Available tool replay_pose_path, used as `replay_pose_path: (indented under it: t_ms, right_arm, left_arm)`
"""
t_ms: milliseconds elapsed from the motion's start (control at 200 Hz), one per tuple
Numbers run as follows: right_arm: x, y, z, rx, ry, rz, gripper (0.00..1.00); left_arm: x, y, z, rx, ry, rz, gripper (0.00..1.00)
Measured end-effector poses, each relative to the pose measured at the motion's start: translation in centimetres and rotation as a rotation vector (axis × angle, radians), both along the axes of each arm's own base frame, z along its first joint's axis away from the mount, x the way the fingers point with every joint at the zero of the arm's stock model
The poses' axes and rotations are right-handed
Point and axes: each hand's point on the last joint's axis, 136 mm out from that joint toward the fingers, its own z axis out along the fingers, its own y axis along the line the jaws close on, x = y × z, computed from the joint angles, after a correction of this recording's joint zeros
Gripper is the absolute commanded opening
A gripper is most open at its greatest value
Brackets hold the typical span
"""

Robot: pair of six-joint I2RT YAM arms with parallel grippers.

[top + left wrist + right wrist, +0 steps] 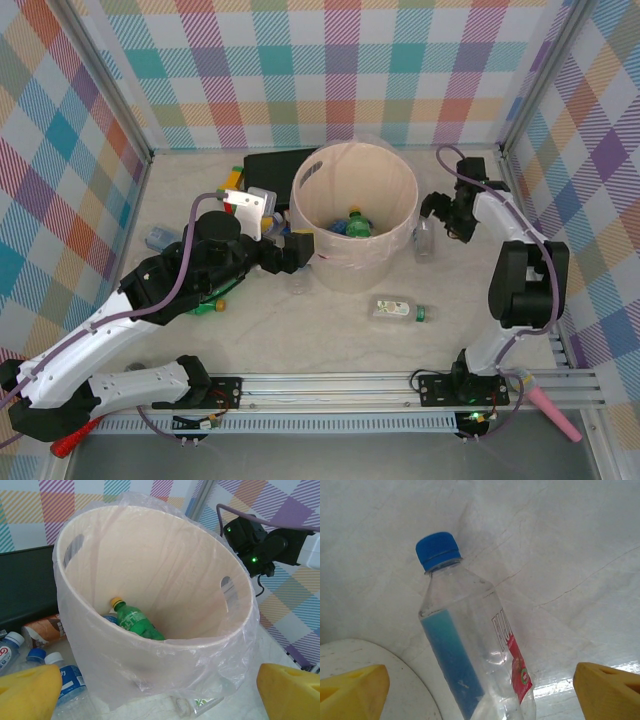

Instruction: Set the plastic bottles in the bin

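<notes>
While the left gripper (pixel 160 697) faces the bin (pixel 165 565) with jaws wide apart and empty, the right gripper (pixel 480 695) straddles a blue-capped bottle (pixel 470 645), jaws spread, clear of it.

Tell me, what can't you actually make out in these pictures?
Left wrist view: whatever lies under the yellow-capped bottle in the bin, hidden by the near wall.
Right wrist view: the blue-capped bottle's base, cut off by the bottom edge.
Top view: a green bottle, mostly under the left arm.
</notes>
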Motion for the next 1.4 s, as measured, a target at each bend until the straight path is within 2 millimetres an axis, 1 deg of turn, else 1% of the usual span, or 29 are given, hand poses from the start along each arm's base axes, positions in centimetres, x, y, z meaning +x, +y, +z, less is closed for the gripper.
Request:
replay_pose_path:
  t_ms: [275, 515, 565, 605, 715, 740, 880, 910, 985, 1070, 1320, 1400]
  right_arm:
    - [0.3, 1.1, -2.2, 0.022, 0.044, 0.045, 0.93]
    - [1.5, 1.9, -3.5, -0.02, 0.064, 0.088, 0.93]
    - [1.5, 1.9, -3.7, -0.031, 0.069, 0.092, 0.92]
    - [1.5, 1.8, -4.0, -0.043, 0.077, 0.092, 0.87]
    - [1.2, 1.4, -4.7, -0.078, 0.103, 0.089, 0.85]
    - [1.1, 1.2, -4.8, -0.088, 0.11, 0.086, 0.83]
    - [1.2, 0.3, -5.4, -0.139, 0.126, 0.07, 0.8]
    - [1.2, 0.2, -5.5, -0.147, 0.129, 0.069, 0.78]
    - [1.1, -0.1, -5.5, -0.163, 0.135, 0.068, 0.76]
    - [1.5, -0.2, -5.4, -0.171, 0.136, 0.069, 0.73]
    - [2.4, 0.0, -5.9, -0.167, 0.142, 0.091, 0.73]
    - [2.6, 0.0, -6.2, -0.167, 0.146, 0.097, 0.7]
  left_arm:
    - [0.0, 0.2, 0.0, 0.004, -0.001, 0.007, 1.0]
    - [0.0, 0.3, -0.4, 0.019, 0.009, 0.009, 1.0]
    - [0.0, 0.3, -0.4, 0.019, 0.009, 0.009, 1.0]
    - [0.0, 0.3, -0.4, 0.019, 0.009, 0.009, 0.99]
    - [0.0, 0.3, -0.5, 0.021, 0.008, 0.009, 1.0]
    - [0.0, 0.3, -0.5, 0.022, 0.008, 0.009, 0.99]
    - [0.0, 0.4, -0.5, 0.023, 0.008, 0.009, 1.0]
    - [0.0, 0.4, -0.5, 0.023, 0.008, 0.009, 1.0]
    - [-0.1, 0.4, -0.4, 0.022, 0.007, 0.009, 1.0]
    - [0.0, 0.5, -0.4, 0.022, 0.005, 0.014, 1.0]
    - [-0.2, 0.8, -0.3, 0.023, 0.003, 0.018, 1.0]
    - [-0.2, 1.0, -0.4, 0.028, 0.005, 0.023, 1.0]
